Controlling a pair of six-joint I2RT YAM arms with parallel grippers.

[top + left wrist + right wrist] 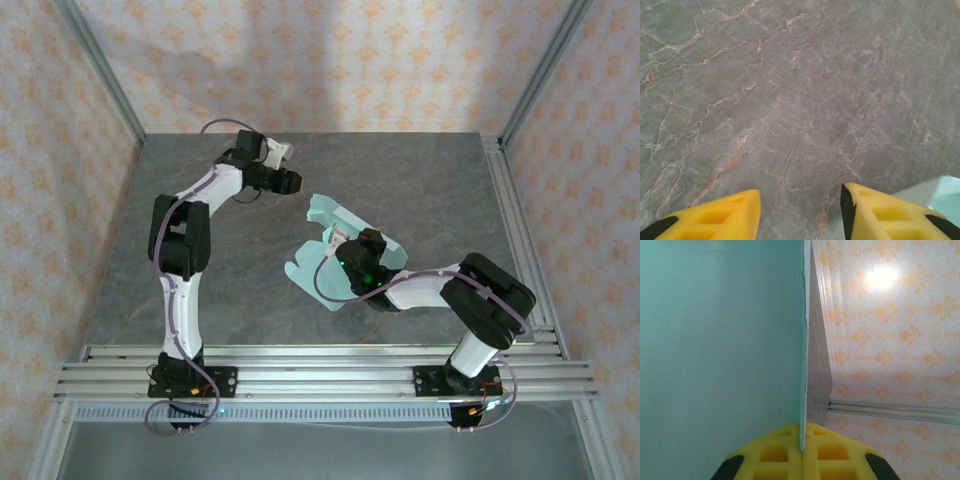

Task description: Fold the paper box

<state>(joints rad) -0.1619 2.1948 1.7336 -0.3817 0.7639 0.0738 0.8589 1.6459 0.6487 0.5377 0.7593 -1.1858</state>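
Observation:
The paper box (322, 252) is a pale mint-blue die-cut card sheet lying unfolded at the middle of the table, one part lifted. My right gripper (345, 250) is shut on its edge; in the right wrist view the thin card (720, 340) runs edge-on between the closed yellow fingers (775, 452). My left gripper (292, 181) hovers over bare table at the back, left of the sheet, open with nothing between its yellow fingers (715, 217). A corner of the card (945, 192) peeks in at the lower right of the left wrist view.
The grey marble tabletop (219, 293) is bounded by aluminium rails (320, 365) in front and on the right (515, 220). Patterned walls (330, 60) enclose the back and sides.

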